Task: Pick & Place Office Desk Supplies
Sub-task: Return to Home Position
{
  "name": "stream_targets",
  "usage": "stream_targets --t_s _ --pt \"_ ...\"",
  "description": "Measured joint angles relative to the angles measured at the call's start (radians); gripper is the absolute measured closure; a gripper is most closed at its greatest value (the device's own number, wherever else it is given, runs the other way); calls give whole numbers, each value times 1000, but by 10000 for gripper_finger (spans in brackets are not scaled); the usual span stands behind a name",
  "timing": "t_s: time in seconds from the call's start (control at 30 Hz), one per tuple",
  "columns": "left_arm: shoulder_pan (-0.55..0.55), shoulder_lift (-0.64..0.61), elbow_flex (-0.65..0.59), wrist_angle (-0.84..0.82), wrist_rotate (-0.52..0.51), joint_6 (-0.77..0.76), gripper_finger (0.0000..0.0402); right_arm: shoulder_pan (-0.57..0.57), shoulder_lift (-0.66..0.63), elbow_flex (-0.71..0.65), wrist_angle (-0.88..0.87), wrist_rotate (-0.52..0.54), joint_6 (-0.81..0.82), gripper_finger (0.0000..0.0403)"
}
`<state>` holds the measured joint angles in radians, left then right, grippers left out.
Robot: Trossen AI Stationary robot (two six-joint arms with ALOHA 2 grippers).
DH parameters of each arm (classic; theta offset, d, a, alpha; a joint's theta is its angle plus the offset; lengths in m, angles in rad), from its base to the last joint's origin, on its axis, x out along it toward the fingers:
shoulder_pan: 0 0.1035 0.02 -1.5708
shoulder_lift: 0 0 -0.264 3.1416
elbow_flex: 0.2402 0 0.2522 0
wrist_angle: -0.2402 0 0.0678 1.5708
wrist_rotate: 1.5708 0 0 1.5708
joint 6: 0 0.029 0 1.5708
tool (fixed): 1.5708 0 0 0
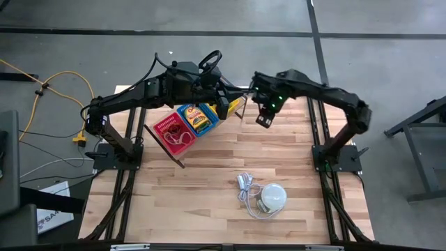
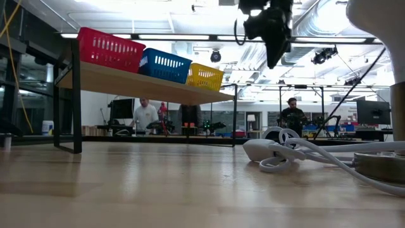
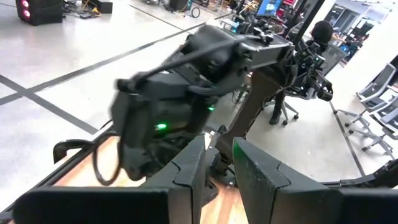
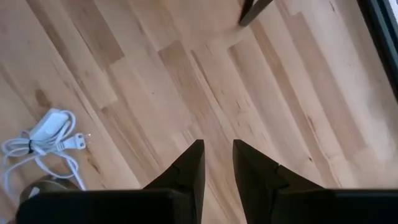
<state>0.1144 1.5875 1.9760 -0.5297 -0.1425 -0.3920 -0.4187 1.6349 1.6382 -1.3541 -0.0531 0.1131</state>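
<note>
A raised wooden shelf (image 1: 182, 155) at the table's far side carries a red basket (image 1: 173, 132), a blue basket (image 1: 197, 117) holding a yellow-green printed packet (image 1: 199, 118), and a yellow basket (image 1: 235, 106). My left gripper (image 1: 224, 108) hovers high over the yellow basket and points about level toward the right arm. Its fingers (image 3: 189, 171) stand a narrow gap apart with nothing between them. My right gripper (image 1: 263, 120) hangs to the right of the shelf, pointing down at bare table. Its fingers (image 4: 189, 165) are also a narrow gap apart and hold nothing.
A white dome (image 1: 273, 197) with a coiled white cord and plug (image 1: 245, 185) lies on the near middle of the table. A shelf leg (image 4: 255, 9) stands just beyond my right gripper. People stand in the room behind the table.
</note>
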Motion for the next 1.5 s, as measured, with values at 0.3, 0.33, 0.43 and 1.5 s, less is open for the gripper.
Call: stream_targets --t_s 0.3,0.33,0.43,1.5 --pt "0 0 0 0 0 0 323 1 -253 -369 246 -44 103 333" --pt "0 0 0 0 0 0 323 0 -283 -405 263 -44 111 333" --pt "0 0 0 0 0 0 323 0 -366 -510 338 -37 144 333" --pt "0 0 0 0 0 0 323 133 -836 -1164 1179 29 302 333"
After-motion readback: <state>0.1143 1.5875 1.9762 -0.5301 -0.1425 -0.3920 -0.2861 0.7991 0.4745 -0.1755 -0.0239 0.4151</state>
